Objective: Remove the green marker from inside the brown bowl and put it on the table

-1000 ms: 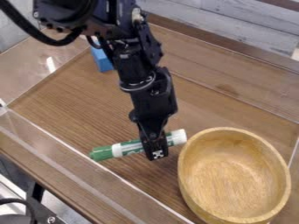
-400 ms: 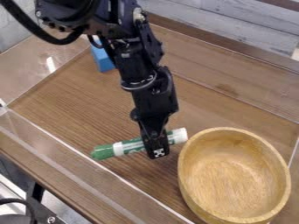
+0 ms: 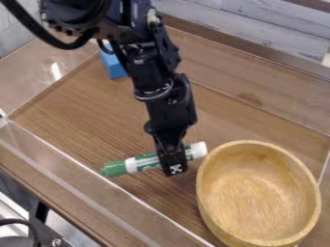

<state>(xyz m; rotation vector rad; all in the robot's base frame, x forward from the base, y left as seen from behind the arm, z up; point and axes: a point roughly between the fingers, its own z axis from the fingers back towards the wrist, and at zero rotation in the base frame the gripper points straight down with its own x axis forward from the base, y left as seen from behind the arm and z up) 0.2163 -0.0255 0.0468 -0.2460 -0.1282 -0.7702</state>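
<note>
The robot's hand point(image 3: 171, 166) is reaching down from the top, black and bumpy, with many hard corners and little bolts. Its fingers are standing partly open, one on each side of the green marker point(image 3: 133, 165), and they are closing around the middle of it. The hand is holding the marker low, right by the table point(image 3: 77, 121). I cannot tell if the marker is touching the wood.

The marker is long and round like a fat stick. Its near end is green and smooth, and its middle is white with some green on it. The end by the bowl is looking pale. It is lying on its side, outside the brown bowl point(image 3: 260, 195) and just beside it.

The bowl is big and round, with a thick, smooth rim. It is made of light brown wood and its inside is curving down like a scoop. It is sitting on the table with its open side up.

The table is brown wood with darker streaks running along it. A see-through wall point(image 3: 91, 183) is going along the near side. Far back, behind the arm, a blue block point(image 3: 112, 65) is sitting.
</note>
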